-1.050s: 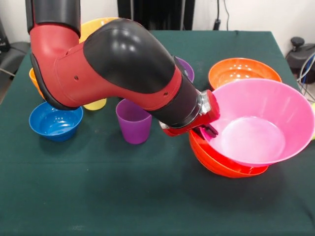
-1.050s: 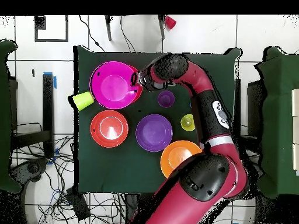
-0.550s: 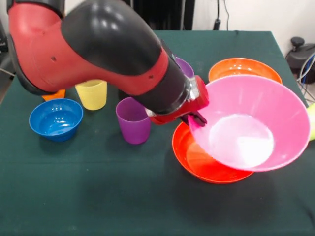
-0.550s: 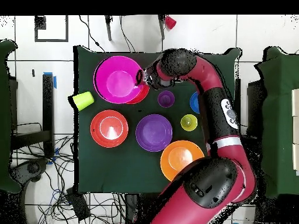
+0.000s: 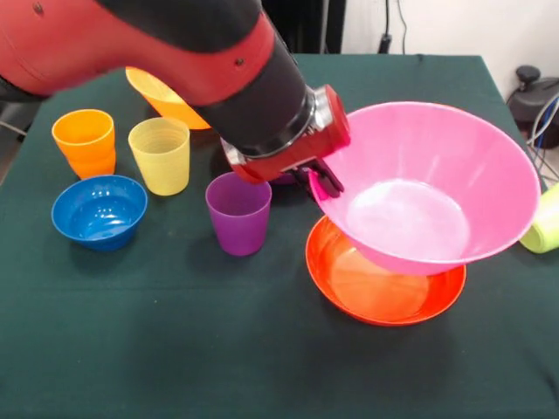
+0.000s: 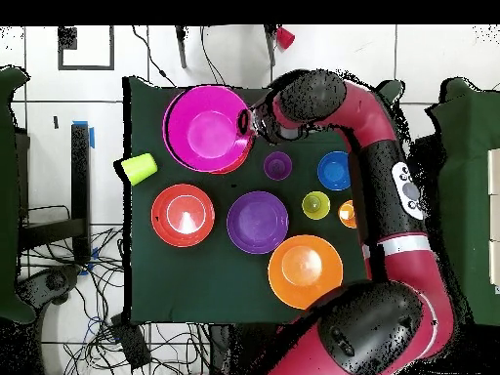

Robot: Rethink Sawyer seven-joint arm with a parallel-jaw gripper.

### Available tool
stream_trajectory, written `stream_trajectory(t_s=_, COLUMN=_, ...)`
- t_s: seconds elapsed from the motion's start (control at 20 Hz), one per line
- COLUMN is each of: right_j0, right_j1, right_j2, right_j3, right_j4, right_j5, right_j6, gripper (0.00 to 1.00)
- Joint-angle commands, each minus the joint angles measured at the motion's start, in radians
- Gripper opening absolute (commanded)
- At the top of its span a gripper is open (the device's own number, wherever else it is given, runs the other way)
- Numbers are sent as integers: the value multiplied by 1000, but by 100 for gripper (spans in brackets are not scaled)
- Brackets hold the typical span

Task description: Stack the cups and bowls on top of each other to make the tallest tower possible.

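On my front feed, taking the purple cup (image 5: 238,212) as my mark: far to its left stands the orange cup (image 5: 85,141), mouth up, with the yellow cup (image 5: 160,154) just beside it, also upright. The small blue bowl (image 5: 99,210) sits left of the purple cup, below those two, opening upward. Behind and left of the purple cup I see part of the yellow-orange bowl (image 5: 162,98), mostly hidden by the arm (image 5: 157,61).

The arm slants down from the upper left, passing above the purple cup, and its gripper (image 5: 323,181) ends just to the cup's right. The fingers are clamped on the near-left rim of the pink bowl (image 5: 428,188), which hangs tilted, its mouth facing up and toward me, its base hovering over the red-orange bowl (image 5: 384,284). That shallow bowl lies flat on the green table (image 5: 175,349), to the right of the purple cup. I cannot tell whether the two bowls touch. At the far right edge the lime green cup (image 5: 546,223) lies on its side.
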Motion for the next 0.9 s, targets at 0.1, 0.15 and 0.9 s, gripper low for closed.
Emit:
stream_trajectory(t_s=0.1, right_j0=5, right_j1=-12, right_j2=-34, right_j3=3, right_j4=-85, right_j5=62, right_j6=-284, gripper=0)
stream_trajectory(t_s=0.15, right_j0=4, right_j1=-4, right_j2=-38, right_j3=-6, right_j4=-93, right_j5=47, right_j6=-287, gripper=0)
stream_trajectory(t_s=0.9, right_j0=-102, right_j1=-94, right_j2=-52, right_j3=221, right_j4=-190, right_j5=-135, right_j6=-235, gripper=0)
